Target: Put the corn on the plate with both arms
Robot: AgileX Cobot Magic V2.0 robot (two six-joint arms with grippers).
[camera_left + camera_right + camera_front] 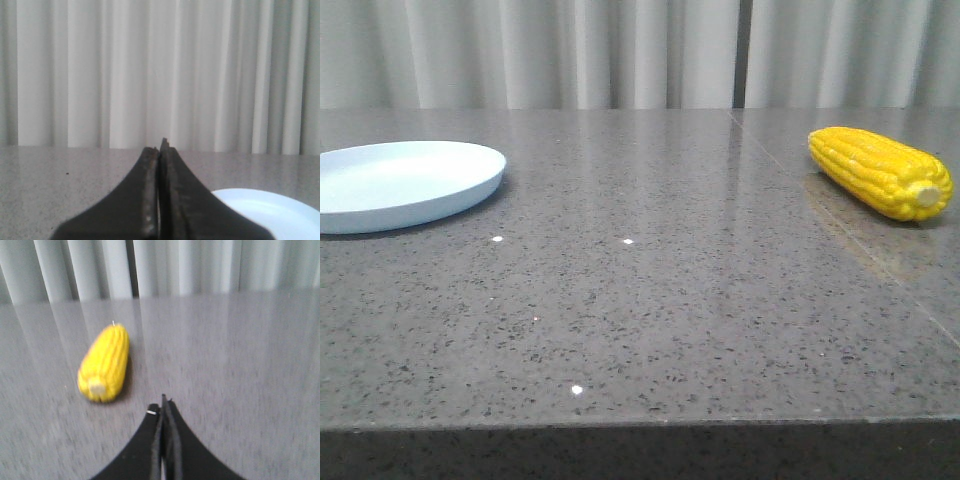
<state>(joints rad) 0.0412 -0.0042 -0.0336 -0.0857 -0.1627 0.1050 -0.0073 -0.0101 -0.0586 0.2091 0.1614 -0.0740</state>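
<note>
Speckled grey stone table (650, 300); pale pleated curtain (620, 50) hangs behind it.

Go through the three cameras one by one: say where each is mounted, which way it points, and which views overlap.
Front view: low at the table's near edge, facing the curtain; plate left, corn right; no robot parts visible.
Left wrist view: on the left arm, facing the curtain; shut left gripper, plate rim.
Right wrist view: on the right arm, looking down over the table; shut right gripper, corn.
Shared: front and left wrist show the plate; front and right wrist the corn.
</note>
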